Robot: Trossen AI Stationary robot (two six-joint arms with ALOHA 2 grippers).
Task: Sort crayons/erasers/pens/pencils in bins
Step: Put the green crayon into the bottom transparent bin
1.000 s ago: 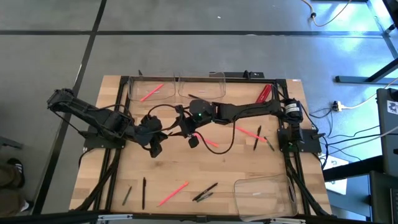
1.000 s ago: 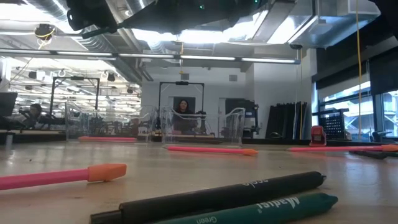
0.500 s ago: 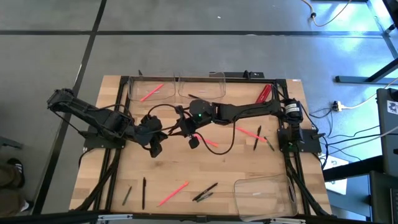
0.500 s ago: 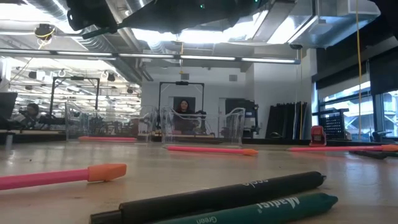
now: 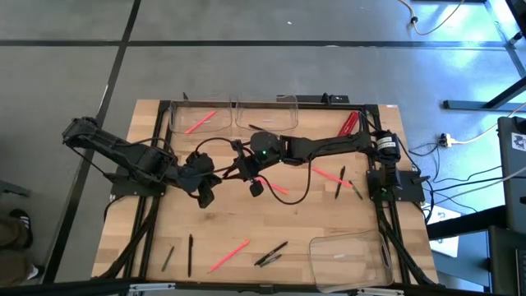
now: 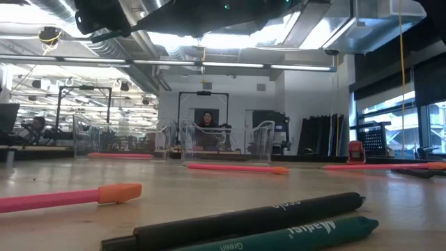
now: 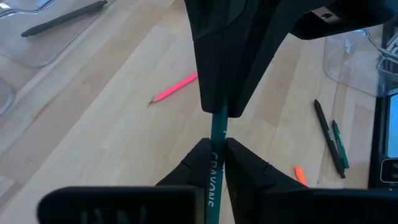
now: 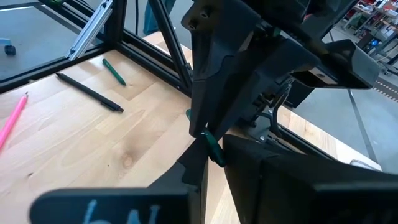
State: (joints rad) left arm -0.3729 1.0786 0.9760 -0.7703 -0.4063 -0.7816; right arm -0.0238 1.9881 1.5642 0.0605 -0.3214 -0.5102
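**A:** The fingers point(image 7: 198, 165) of your left gripper point(image 7: 217, 146) were narrow, one on each side of the green crayon point(image 7: 219, 127). They looked like they were pinching it. Your right gripper point(image 7: 221, 107) was nose to nose with the left one. Its fingers were narrow too, and shut on the far part of the same crayon.

**B:** So which step were you in?

**A:** I think you were passing the crayon from one gripper to the other. Both had hold of it at once, up above the table, between the two sets of fingers.

**B:** Which way did the crayon point?

**A:** It ran straight out from your left fingers and into your right fingers. Its long side lay along the line between the two grippers. One end sat deep between the left fingers, with the printed word showing there. The other end was tucked into the right ones.

**B:** What did the next move need?

**A:** I think one gripper had to let go while the other kept a firm pinch. If both let go, the crayon would drop. After that, you needed to carry it to one of the clear bins point(image 5: 345, 247), which were well away from both sets of fingers.
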